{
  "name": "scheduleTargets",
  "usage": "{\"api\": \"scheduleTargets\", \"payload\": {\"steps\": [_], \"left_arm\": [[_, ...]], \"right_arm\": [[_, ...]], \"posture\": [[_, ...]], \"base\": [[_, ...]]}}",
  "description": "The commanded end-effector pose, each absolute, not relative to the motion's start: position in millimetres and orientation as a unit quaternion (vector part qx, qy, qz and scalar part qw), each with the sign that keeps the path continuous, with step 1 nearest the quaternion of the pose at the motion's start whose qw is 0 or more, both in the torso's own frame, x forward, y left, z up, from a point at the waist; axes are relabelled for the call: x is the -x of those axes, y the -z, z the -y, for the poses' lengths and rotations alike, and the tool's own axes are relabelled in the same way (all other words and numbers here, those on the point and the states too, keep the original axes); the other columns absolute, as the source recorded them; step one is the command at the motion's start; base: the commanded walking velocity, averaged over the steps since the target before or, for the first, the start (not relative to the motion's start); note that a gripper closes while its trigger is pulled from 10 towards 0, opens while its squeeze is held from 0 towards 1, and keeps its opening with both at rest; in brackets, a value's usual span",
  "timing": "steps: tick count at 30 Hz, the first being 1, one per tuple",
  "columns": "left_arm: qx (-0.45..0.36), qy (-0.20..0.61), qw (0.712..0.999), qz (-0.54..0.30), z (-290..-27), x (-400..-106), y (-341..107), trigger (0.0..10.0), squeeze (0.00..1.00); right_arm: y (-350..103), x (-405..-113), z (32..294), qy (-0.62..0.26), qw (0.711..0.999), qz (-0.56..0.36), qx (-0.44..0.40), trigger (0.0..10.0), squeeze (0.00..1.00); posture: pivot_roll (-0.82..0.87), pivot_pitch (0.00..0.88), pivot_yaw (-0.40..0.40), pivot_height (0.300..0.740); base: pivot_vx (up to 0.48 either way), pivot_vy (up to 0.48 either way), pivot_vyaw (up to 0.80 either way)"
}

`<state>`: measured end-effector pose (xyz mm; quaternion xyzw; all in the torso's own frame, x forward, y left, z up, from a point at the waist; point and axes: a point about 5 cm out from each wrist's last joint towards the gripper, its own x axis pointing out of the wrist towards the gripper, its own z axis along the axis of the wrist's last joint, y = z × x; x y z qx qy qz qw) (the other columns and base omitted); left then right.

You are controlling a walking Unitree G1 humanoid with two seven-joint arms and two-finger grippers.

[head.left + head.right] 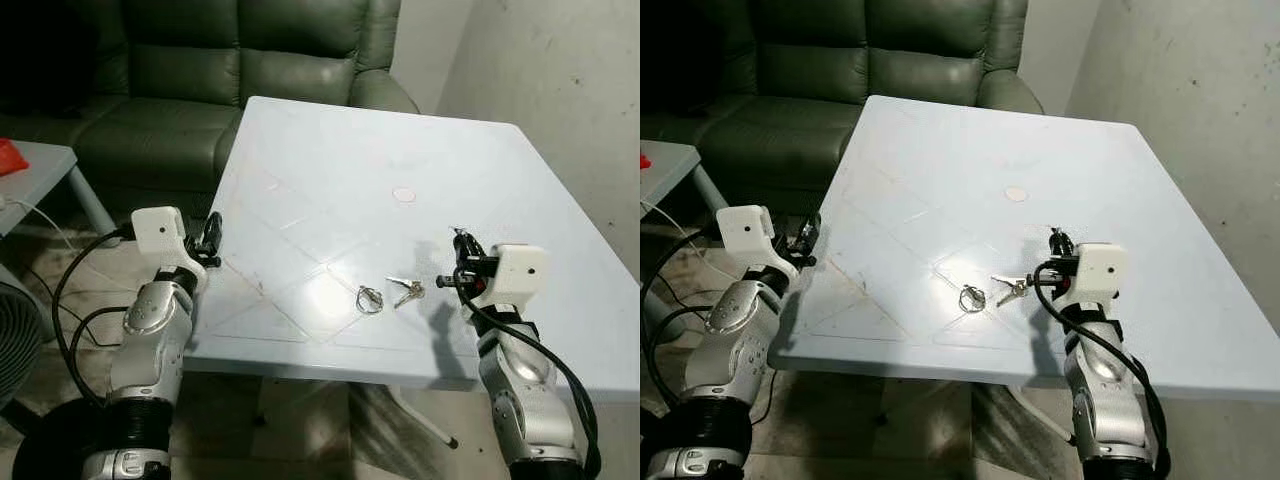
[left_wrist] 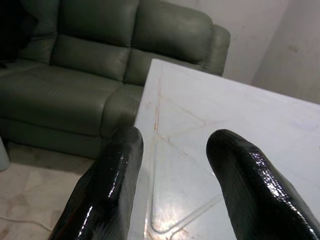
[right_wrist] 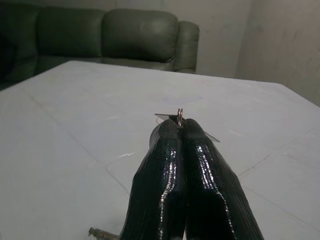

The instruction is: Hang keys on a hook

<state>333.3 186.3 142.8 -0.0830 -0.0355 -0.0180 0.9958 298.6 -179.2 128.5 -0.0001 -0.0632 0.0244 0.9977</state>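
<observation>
One pale blue plastic worktop [image 1: 330, 150] in front, one dark green leather sofa [image 1: 200, 70] behind it. On the worktop near the front edge: one small bunch of silver keys [image 1: 406, 291] lying flat, and just beside it, apart from it, one loose wire ring [image 1: 369, 299]. A small round mark [image 1: 404, 194] sits further back on the surface.

Right end effector [image 1: 461, 243] hovers over the worktop just right of the keys, its two black fingers [image 3: 185, 170] clenched together. The right wrist view shows a thin metal ring [image 3: 179, 118] and a sliver of flat metal pinched at the tips; what exactly that piece is, hard to make out. The tip of one key [image 3: 102, 233] peeks in at the frame's edge below, cut off.

Left end effector [image 1: 211, 236] sits at the worktop's left edge, fingers [image 2: 110, 190] spread apart, gripping nothing.

At far left, a grey side table [image 1: 40, 170] carrying something red [image 1: 8, 156], cut off.
</observation>
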Motion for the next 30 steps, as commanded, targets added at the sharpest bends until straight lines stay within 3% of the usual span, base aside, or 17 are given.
{"api": "scheduleTargets", "payload": {"steps": [1, 30], "left_arm": [[0.081, 0.022, 0.995, 0.047, -186.6, -335.6, -147.8, 10.0, 0.00], [0.087, 0.036, 0.994, 0.057, -180.0, -339.3, -148.4, 10.0, 0.00]], "right_arm": [[-130.2, -302.0, 179.5, -0.021, 0.998, 0.064, 0.018, 10.0, 0.00], [-127.3, -305.2, 167.6, -0.035, 0.997, 0.064, 0.033, 10.0, 0.00]], "posture": [[-0.07, 0.000, -0.064, 0.740], [-0.08, 0.000, -0.066, 0.740]], "base": [[0.000, 0.000, -0.69], [0.000, 0.033, -0.71]]}}
